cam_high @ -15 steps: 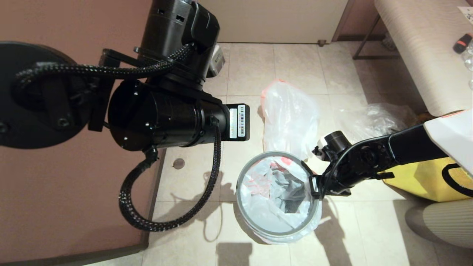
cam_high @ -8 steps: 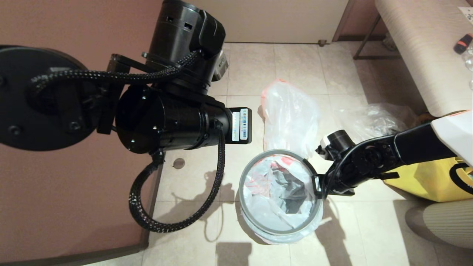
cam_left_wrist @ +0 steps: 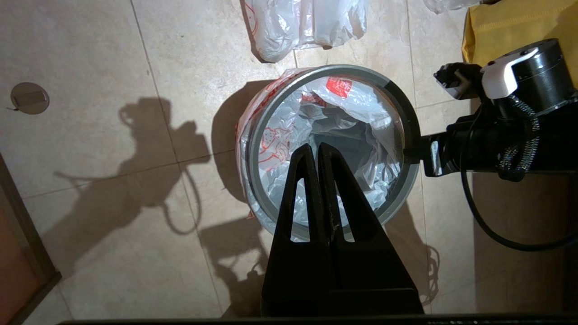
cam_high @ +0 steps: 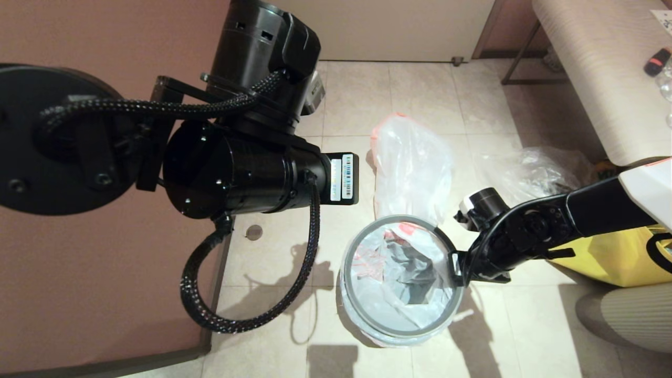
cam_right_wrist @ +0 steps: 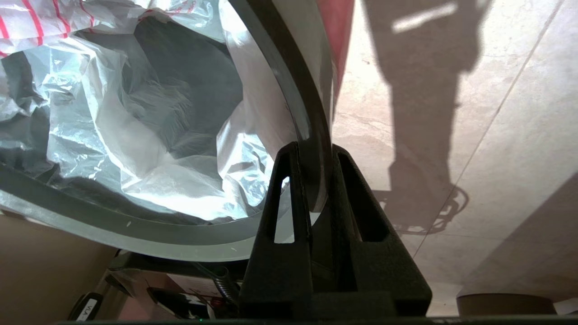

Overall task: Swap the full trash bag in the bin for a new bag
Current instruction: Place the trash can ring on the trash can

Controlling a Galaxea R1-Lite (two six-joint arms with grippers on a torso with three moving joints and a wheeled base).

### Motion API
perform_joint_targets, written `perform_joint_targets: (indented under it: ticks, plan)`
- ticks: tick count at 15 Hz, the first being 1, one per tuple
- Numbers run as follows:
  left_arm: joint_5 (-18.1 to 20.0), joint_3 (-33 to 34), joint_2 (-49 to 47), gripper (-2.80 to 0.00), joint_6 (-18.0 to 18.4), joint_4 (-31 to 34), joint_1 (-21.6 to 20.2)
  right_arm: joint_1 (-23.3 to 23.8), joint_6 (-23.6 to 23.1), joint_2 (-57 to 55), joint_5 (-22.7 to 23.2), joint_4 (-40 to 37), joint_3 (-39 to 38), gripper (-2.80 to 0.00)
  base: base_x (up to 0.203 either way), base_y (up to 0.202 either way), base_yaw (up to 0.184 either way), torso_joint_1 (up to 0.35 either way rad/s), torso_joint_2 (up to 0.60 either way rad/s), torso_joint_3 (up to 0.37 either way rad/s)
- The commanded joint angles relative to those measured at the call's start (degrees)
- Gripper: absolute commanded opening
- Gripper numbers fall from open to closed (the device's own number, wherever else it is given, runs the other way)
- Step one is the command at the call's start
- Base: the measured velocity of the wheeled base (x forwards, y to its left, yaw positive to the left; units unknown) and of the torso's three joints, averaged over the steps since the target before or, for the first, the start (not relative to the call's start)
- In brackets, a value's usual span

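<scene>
Item: my right end effector [cam_right_wrist: 311, 153] clenched on the grey ring rim [cam_high: 367, 326], seating it over the new bag [cam_high: 391, 262]. Best pressed evenly, film untrapped. My left end effector [cam_left_wrist: 316, 151], clenched empty, hovered above the bin [cam_left_wrist: 250, 198].

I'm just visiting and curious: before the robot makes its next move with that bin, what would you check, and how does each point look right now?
1. Right end effector shut on the grey ring rim: ok, its fingers straddle the ring.
2. New bag lining the bin, its edge folded over the outside: ok.
3. Ring seated evenly all round the bin: cannot tell.
4. Left end effector out of the way: ok, it hangs shut and empty above the bin's opening.
5. Full trash bag out of the bin: ok, it lies on the floor behind it.
6. Bin upright on the floor tiles: ok.
</scene>
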State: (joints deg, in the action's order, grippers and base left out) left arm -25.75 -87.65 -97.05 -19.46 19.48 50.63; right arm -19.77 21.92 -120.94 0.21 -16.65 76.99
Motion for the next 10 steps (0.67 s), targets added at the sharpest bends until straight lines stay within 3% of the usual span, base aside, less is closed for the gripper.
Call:
perform_joint_targets:
  ticks: [1,10]
  plan:
    - [-0.18,0.02,-0.16,-2.8,-0.14,0.12,0.09,-0.32,0.31,-1.97,0.06,0.1,0.72,-2.8,0.0,0.0,0.0,0.0,0.0,0.0]
    - [-0.18,0.02,-0.16,-2.8,-0.14,0.12,0.35,-1.06,0.76,-5.3,-2.33,1.09,4.56,-2.8,0.0,0.0,0.0,0.0,0.0,0.0]
